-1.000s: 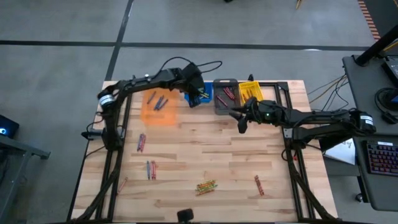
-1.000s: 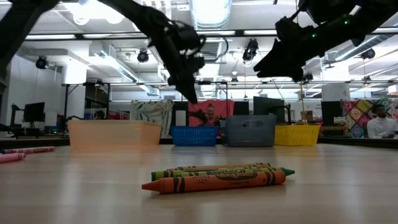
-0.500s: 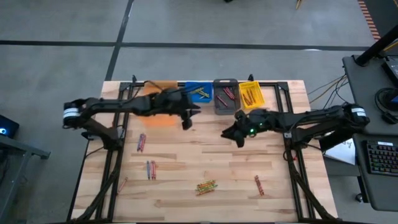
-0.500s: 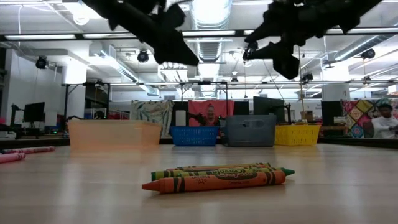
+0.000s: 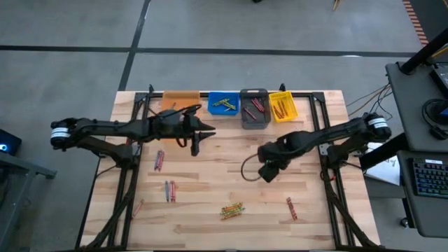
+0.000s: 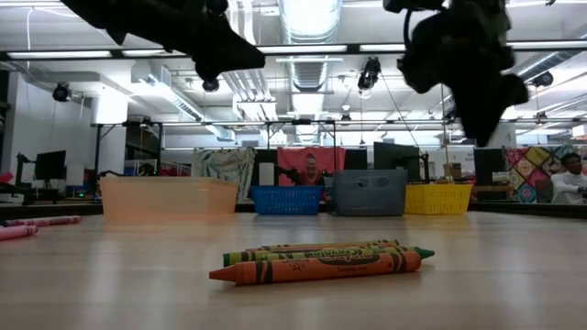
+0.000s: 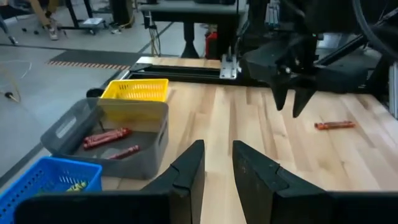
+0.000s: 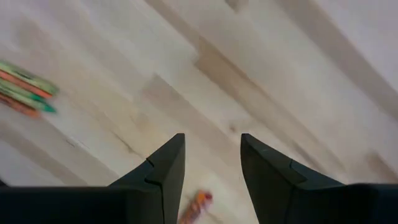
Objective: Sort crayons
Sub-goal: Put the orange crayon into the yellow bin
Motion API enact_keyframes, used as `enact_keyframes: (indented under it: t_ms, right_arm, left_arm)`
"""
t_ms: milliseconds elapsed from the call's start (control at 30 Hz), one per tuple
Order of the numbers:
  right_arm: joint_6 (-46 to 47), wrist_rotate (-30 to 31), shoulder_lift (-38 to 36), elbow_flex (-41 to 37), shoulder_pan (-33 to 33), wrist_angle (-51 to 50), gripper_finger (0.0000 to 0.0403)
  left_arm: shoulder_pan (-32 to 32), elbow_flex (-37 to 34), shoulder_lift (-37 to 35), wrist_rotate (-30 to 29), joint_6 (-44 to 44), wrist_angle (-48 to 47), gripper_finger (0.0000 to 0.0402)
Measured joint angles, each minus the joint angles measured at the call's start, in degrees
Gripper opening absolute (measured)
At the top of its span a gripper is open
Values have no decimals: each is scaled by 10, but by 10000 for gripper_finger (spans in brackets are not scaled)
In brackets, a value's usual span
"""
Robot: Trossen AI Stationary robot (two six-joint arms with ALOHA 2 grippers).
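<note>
My tabletop is pale wood planks, in a workshop. Crayons lie scattered near the front; more fill the blue bin, grey bin and yellow bin. My left gripper hovers narrowly parted, empty. My right gripper hangs partly open, empty.

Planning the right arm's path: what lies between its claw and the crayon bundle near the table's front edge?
Only bare wood, in the high view, between the right claw and the crayon bundle.

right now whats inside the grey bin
Three red crayons lie on the floor of the grey bin. Its near wall hides part of the floor, so more could lie there.
</note>
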Motion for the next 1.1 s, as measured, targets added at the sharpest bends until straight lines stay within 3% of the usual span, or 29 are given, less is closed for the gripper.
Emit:
enact_keyframes:
  t_ms: [167,667,867,1100]
  right_arm:
    - [76,1,24,32,57,-61,144]
    - [365,0,58,15,233,-2,144]
    - [414,-55,104,29,257,6,144]
    - [432,-65,165,47,274,5,144]
  left_arm:
    - [-4,-14,-19,0,-13,5,64]
    - [-39,-21,-13,3,-67,1,64]
    - [-54,-21,-14,3,-65,2,64]
    - [-54,-21,-14,3,-71,3,64]
